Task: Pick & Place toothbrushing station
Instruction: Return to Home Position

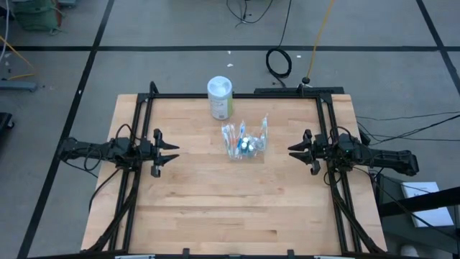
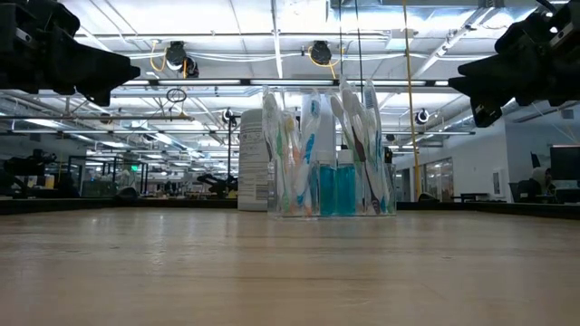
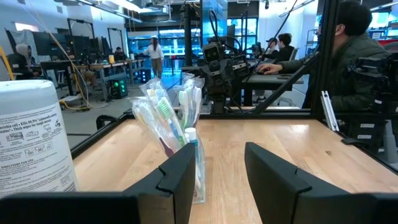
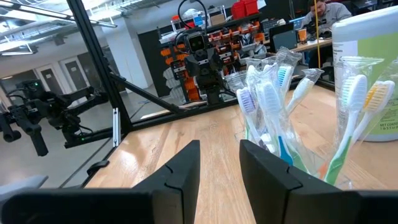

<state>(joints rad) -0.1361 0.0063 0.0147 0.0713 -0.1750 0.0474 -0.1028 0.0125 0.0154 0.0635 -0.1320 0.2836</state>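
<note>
The clear cup (image 1: 244,142) of toothbrushes (image 4: 268,102) stands on the surface (image 1: 215,208) between the left claw (image 1: 172,152) and the right claw (image 1: 295,152), both open and well apart from it.

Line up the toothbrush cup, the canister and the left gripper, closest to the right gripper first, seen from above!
From the right gripper:
1. Toothbrush cup, mid-table.
2. Canister, near the far edge.
3. Left gripper, across the table.
</note>
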